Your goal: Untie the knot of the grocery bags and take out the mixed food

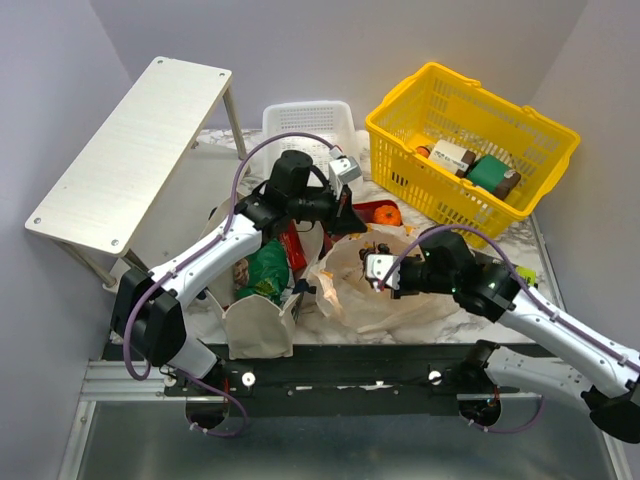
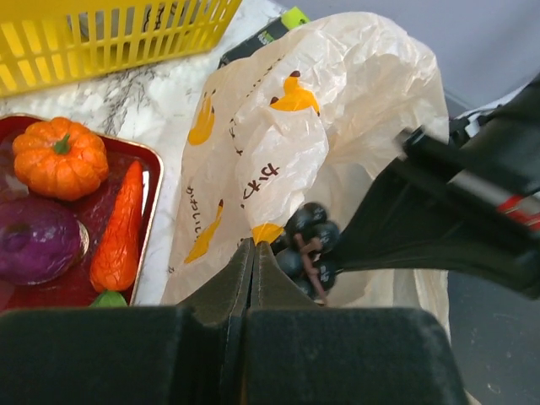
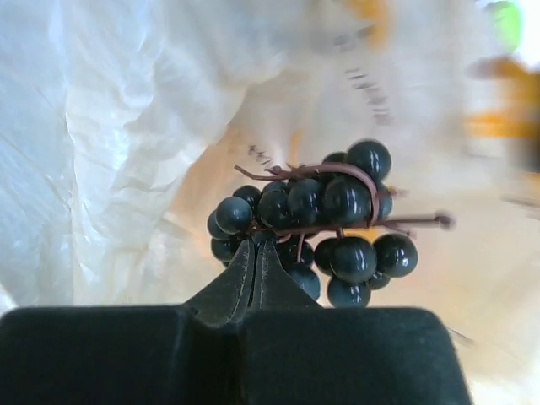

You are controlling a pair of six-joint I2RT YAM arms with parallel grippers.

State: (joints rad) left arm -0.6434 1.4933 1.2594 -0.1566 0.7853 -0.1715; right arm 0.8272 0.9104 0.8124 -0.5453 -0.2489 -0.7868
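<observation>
Right wrist cam: right gripper (image 3: 253, 257) jaws fully closed, tips touching the lower-left of a bunch of glossy dark grapes (image 3: 325, 211) w/ thin brown stems. Can't tell if a stem is nipped. The grapes sit just beyond the tips, inside the thin, crinkly, translucent peach-cream plastic bag (image 3: 126, 126).

Left wrist cam: left gripper (image 2: 253, 251) closed, pinching the bag's rim film, w/ the mouth tented up toward it. Bag has orange fruit prints + dark lettering. Beside the bag, a shiny red tray (image 2: 157, 181) on the marble-look table (image 2: 160, 93) holds a ribbed orange (image 2: 59, 156) pumpkin, a tapered carrot (image 2: 122, 228) and a round purple onion (image 2: 34, 240). Yellow plastic lattice basket (image 2: 84, 42) sits behind.

Top cam: beige canvas tote (image 1: 258, 325), soft and slumped, w/ a green snack bag (image 1: 268, 270) in it, next to the plastic bag.
</observation>
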